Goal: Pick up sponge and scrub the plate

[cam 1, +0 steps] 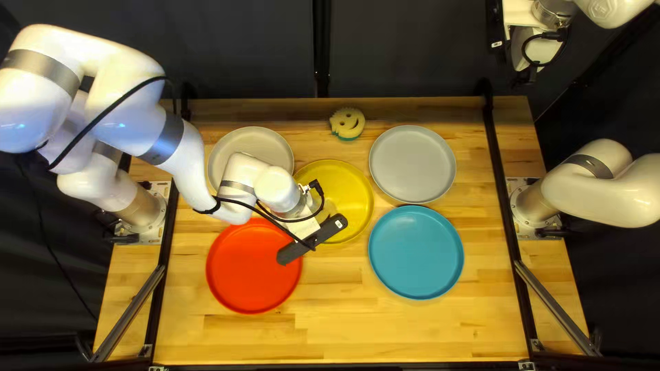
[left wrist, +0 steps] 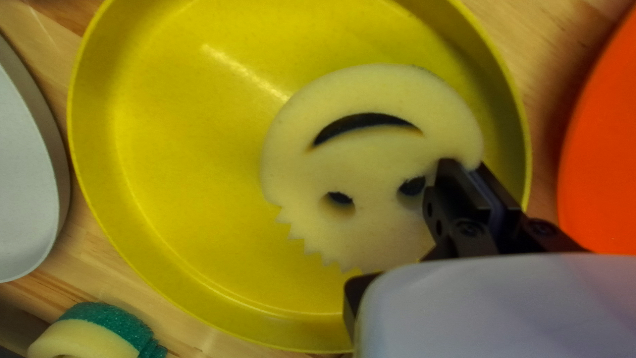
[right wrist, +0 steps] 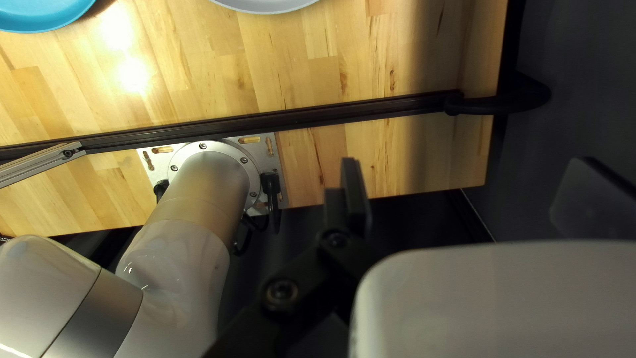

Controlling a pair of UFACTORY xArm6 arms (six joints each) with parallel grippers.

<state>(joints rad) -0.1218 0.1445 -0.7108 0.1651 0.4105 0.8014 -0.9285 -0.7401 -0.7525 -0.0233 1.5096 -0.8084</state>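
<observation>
Worktop [cam 1: 412,330] 1st: L arm [cam 1: 137,110] reaches in from the left edge; R arm [cam 1: 598,178] is at the right edge, no visible part in the job. Five plates are down: red plate [cam 1: 251,278] toward the near left corner, blue plate [cam 1: 416,251] right of centre, one grey plate [cam 1: 258,141] toward the far left corner, another grey plate [cam 1: 412,163] right of the yellow one, nearer the far edge, & yellow plate [cam 1: 354,189] roughly mid-worktop.

Yellow plate is prob. the one to scrub, b/c the task's sponge [left wrist: 371,172] is over its floor, inside the rim, smiley side up. Left claw [left wrist: 465,166] is clenched on the sponge near its edge, beside one eye. Right claw [right wrist: 472,166] is released, fingers wide apart, off past the worktop's far right corner, w/ nothing in it. Spare sponge [cam 1: 347,122] lies by the far edge, just left of the right-hand grey plate.

Status: pick-up looks done, & getting the sponge to the plate too. Can't tell if it's pressed on the floor or just above, nor if any strokes are made. To do, AFAICT: press down, rub across & out to the rim, then prob. lift off & set the sponge down.
</observation>
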